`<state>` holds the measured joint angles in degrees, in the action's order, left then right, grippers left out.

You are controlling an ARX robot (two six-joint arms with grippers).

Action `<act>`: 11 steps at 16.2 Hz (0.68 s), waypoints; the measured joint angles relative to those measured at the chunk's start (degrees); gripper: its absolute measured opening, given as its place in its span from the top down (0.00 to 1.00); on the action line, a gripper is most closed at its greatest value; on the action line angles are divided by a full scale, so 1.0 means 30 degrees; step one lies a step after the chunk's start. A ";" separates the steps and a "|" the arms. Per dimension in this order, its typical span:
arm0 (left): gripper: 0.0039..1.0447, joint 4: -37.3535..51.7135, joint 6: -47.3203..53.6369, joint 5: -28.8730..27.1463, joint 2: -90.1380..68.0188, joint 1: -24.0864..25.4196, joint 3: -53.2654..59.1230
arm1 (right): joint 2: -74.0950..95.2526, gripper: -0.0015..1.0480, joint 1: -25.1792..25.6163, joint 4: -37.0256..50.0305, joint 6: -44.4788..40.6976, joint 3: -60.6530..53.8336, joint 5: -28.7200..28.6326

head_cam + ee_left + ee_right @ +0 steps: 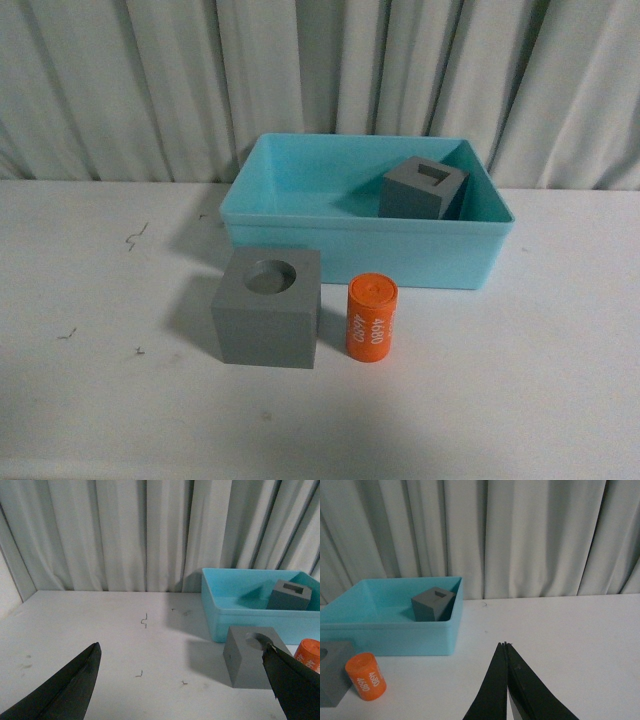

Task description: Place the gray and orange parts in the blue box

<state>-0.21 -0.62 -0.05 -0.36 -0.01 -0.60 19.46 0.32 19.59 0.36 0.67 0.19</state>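
Note:
A gray cube with a round recess (267, 320) stands on the white table in front of the blue box (300, 235). Beside it on the right an orange cylinder with white digits (371, 317) stands upright. A second gray cube with a square recess (423, 188) sits tilted inside the box, near its right wall. Neither gripper shows in the front view. My left gripper (182, 652) is open, well above the table left of the round-recess cube (252, 657). My right gripper (505, 644) is shut and empty, to the right of the box (390, 635) and the cylinder (365, 676).
A pleated white curtain (320, 80) hangs right behind the table and the box. Small dark specks (135, 237) lie on the white tabletop left of the cube.

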 joint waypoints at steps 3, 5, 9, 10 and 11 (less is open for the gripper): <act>0.06 0.0000 0.0000 0.0007 0.0000 0.0000 0.0000 | -0.0670 0.98 0.0000 -0.0663 0.0000 0.0000 -0.0007; 0.06 0.0000 0.0000 0.0000 0.0000 0.0000 0.0000 | -0.0882 0.98 0.0000 -0.0882 0.0000 0.0000 0.0000; 0.06 0.0000 0.0000 0.0000 0.0000 0.0000 0.0000 | -0.1333 0.98 0.0000 -0.1333 0.0000 0.0000 0.0000; 0.06 0.0000 0.0000 0.0000 0.0000 0.0000 0.0000 | -0.1464 0.98 0.0000 -0.1450 0.0000 0.0000 -0.0007; 0.06 0.0000 0.0000 0.0000 0.0000 0.0000 0.0000 | -0.1523 0.98 0.0000 -0.1530 -0.0007 0.0000 -0.0007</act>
<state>-0.21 -0.62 -0.05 -0.36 -0.01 -0.60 14.90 0.32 15.00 0.34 0.67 0.16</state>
